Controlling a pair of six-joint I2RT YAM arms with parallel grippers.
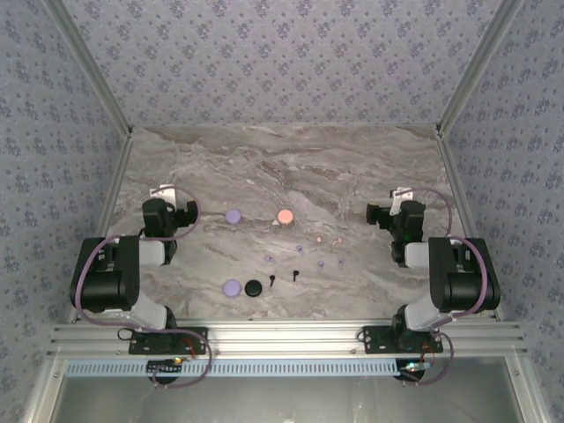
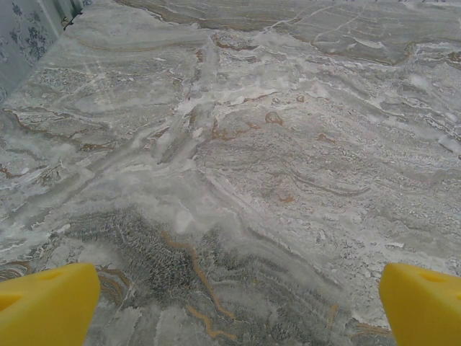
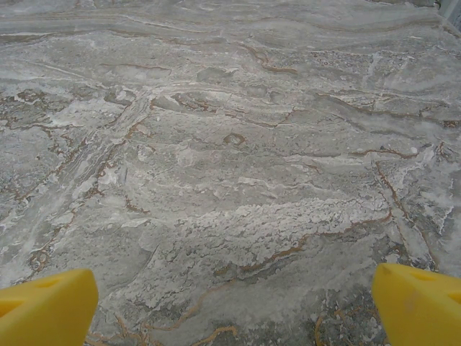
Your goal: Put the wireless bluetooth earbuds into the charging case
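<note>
While the earbuds [image 1: 295,274] lie loose on the bench [image 1: 352,176] among the round cases [image 1: 285,217], we see left fingers [image 2: 43,306] and right fingers [image 3: 421,303] both spread wide, gripping nothing.

We see our left gripper [image 2: 230,306] spread wide, its yellow fingertips [image 2: 43,303] at the lower corners, with bare marble table [image 2: 238,144] between and beyond them. At top left, what seems a patterned wall [image 2: 25,29] meets the table.

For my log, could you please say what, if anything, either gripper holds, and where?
Nothing: the yellow-fingered left gripper and right gripper both stand open, empty.
</note>
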